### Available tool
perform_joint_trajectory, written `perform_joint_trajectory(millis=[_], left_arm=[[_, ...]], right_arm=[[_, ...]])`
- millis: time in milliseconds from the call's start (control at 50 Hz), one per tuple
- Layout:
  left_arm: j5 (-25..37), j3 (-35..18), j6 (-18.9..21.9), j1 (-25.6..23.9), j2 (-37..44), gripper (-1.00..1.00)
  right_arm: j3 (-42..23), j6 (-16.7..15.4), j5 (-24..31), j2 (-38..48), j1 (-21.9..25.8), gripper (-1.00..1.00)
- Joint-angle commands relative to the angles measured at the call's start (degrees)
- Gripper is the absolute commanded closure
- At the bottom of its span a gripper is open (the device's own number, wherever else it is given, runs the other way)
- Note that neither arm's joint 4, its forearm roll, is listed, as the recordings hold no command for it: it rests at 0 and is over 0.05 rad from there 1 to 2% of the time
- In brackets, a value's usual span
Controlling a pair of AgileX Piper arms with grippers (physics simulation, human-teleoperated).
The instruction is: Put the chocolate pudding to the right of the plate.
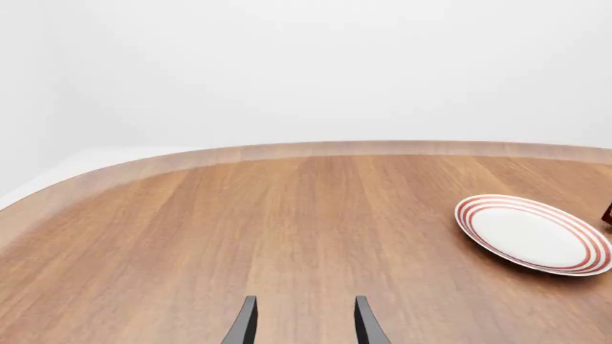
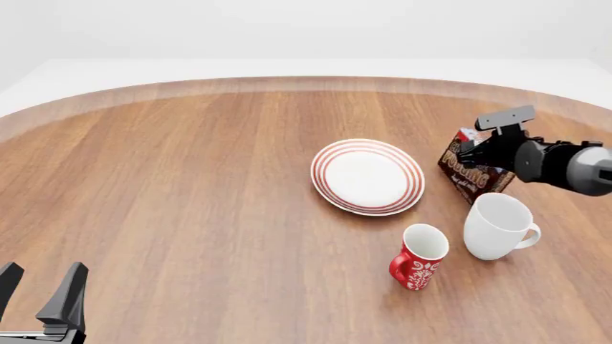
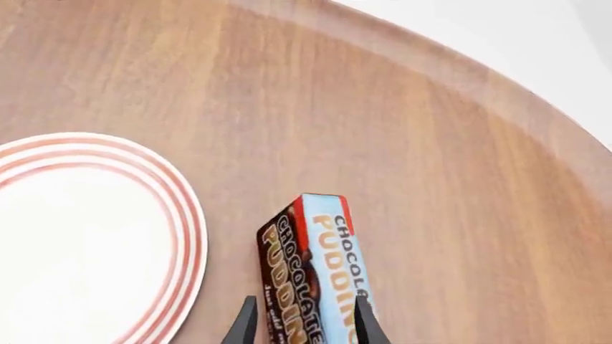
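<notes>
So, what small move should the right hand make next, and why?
Probably open the right hand and lift away. Its fingers flank the chocolate pudding, which already sits right of the plate, apart from its rim. Whether the carton rests fully on the table is hard to tell, so release gently.

- Chocolate pudding (image 3: 320,276): brown-sided carton with a light-blue face, standing on edge between the right end effector (image 3: 301,322) fingers.
- Plate (image 2: 367,176): white, red-ringed, flat, just beside that end effector.
</notes>
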Motion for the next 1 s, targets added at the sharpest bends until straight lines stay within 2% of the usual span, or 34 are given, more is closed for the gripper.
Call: perform_joint_trajectory(millis=[20,320,360,400,500,520,560,600,620,700,720,820,920,1000], left_arm=[[0.0,0.0,0.0,0.0,0.0,-1.0],[0.0,0.0,0.0,0.0,0.0,-1.0],[0.0,0.0,0.0,0.0,0.0,-1.0],[0.0,0.0,0.0,0.0,0.0,-1.0],[0.0,0.0,0.0,0.0,0.0,-1.0],[0.0,0.0,0.0,0.0,0.0,-1.0],[0.0,0.0,0.0,0.0,0.0,-1.0],[0.0,0.0,0.0,0.0,0.0,-1.0],[0.0,0.0,0.0,0.0,0.0,-1.0],[0.0,0.0,0.0,0.0,0.0,-1.0],[0.0,0.0,0.0,0.0,0.0,-1.0],[0.0,0.0,0.0,0.0,0.0,-1.0],[0.0,0.0,0.0,0.0,0.0,-1.0],[0.0,0.0,0.0,0.0,0.0,-1.0]], right_arm=[[1.3,-0.8,-1.0,-1.6,-0.2,-1.0],[1.7,0.1,1.4,-11.8,2.5,-1.0],[2.1,-0.5,1.2,-14.1,2.8,-1.0],[1.7,0.2,2.2,-17.3,4.3,-1.0],[3.6,6.2,4.8,-32.1,6.7,-1.0],[7.6,6.7,4.7,-40.1,7.5,-1.0],[11.8,8.0,5.1,-48.0,8.7,-1.0],[15.3,7.9,5.8,-54.4,9.3,-1.0],[17.4,7.2,6.9,-60.3,10.2,-1.0],[16.6,11.8,14.0,-71.8,10.8,-1.0],[15.4,13.2,17.1,-76.2,9.7,-1.0],[13.0,14.7,23.0,-83.9,8.2,-1.0],[14.0,16.8,22.4,-88.7,3.8,-1.0],[14.5,18.3,22.0,-88.8,3.9,-1.0]])
